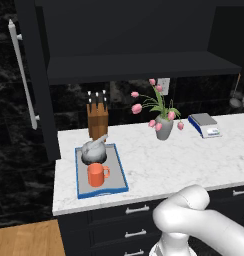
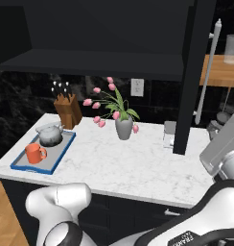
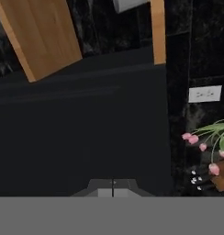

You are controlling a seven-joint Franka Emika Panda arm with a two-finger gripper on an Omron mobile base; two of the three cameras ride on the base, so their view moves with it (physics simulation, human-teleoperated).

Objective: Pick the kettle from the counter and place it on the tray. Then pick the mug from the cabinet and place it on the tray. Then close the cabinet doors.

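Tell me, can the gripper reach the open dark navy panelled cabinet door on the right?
Probably yes: in the hand view the shut gripper points at that door from close up, with nothing between them; the pink tulips stand off to the side.

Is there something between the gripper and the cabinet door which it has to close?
Nothing visible does. In the hand view the shut gripper faces a dark panel directly, with nothing between them; it looks like the open right cabinet door. The kettle and mug are already on the tray.
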